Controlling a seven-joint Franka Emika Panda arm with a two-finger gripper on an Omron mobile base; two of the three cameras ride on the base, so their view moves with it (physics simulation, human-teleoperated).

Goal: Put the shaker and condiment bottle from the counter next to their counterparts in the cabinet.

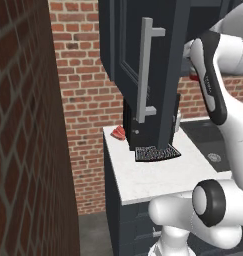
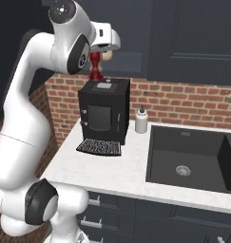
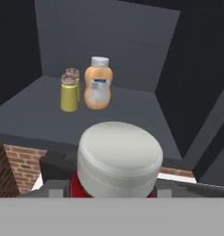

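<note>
Closest to my hand camera, the condiment bottle [image 3: 119, 161] is sitting in my tool [image 3: 114, 191], its white cap up and its red body clamped between the jaws. I am holding it at the front of the open cabinet [image 1: 165, 65], above the black coffee machine [image 2: 103, 110] on the bench [image 2: 107, 168]. Inside, on the cabinet shelf [image 3: 35, 108], the shaker [image 3: 69, 93] is standing beside its twin [image 3: 74, 76], and an orange sauce bottle [image 3: 97, 84] is standing just beside them.
</note>
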